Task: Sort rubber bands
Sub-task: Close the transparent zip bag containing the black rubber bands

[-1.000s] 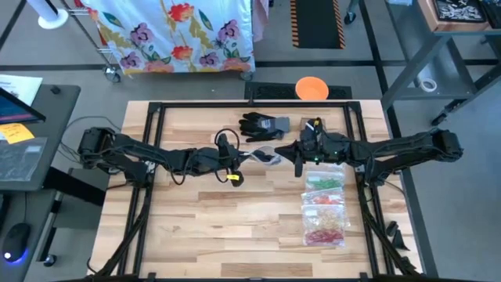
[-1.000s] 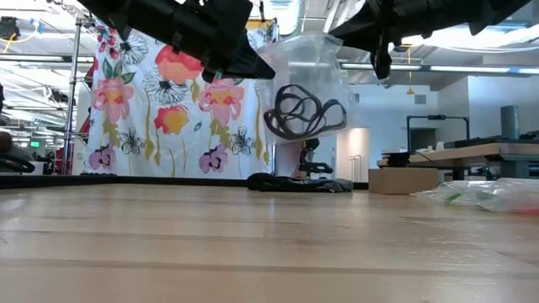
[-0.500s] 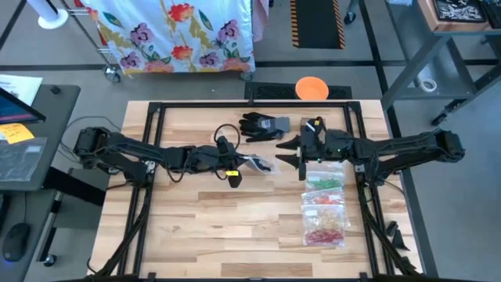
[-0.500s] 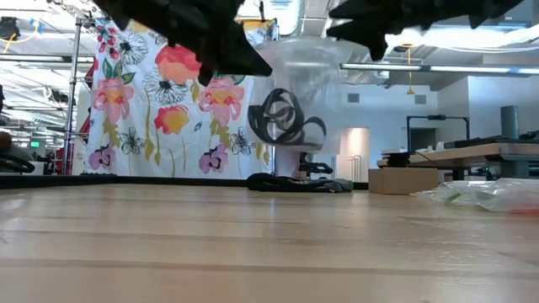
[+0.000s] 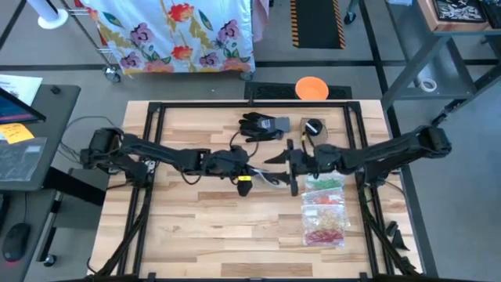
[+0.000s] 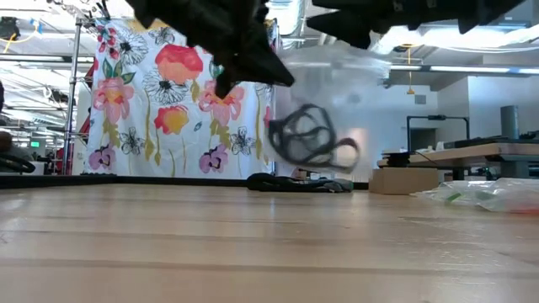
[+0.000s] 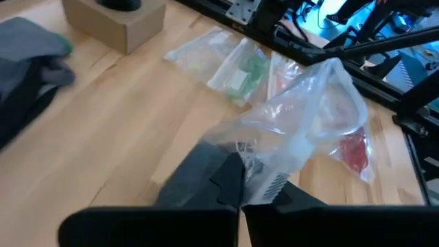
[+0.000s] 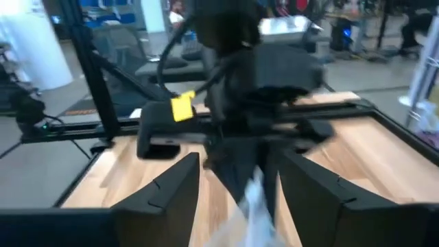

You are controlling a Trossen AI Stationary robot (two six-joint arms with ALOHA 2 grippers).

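Note:
A clear plastic bag point(image 6: 313, 101) holding black rubber bands point(image 6: 310, 143) hangs over the middle of the table. My left gripper point(image 7: 239, 199) is shut on it and reaches in from the table's left point(image 5: 254, 171). My right gripper point(image 8: 239, 163) is open and faces the left one from the table's right point(image 5: 290, 166). The bag's clear film point(image 8: 255, 199) shows between its spread fingers; I cannot tell whether they touch it. More clear bags point(image 5: 325, 205) with green, orange, tan and red rubber bands lie flat on the table at the right. My left gripper pinches the bag's crumpled upper part point(image 7: 259, 173) between its two shut fingers. The fingers come from the table's left, slanting downward. The bag hangs below and beyond the fingertips, clear of the table, with the black bands point(image 6: 310, 143) gathered low inside it.
A black and grey glove point(image 5: 262, 125) lies at the far middle of the table, with a small cardboard box point(image 5: 315, 128) to its right. A black frame point(image 5: 156, 110) runs around the table. Bare wood lies at the near left point(image 5: 211, 227).
My right gripper has opened, let go of the bag and moved toward the table's left. My left gripper has stayed shut on the bag, rolled, and carried it toward the table's right and near edge. The bag now swings below the left gripper alone.

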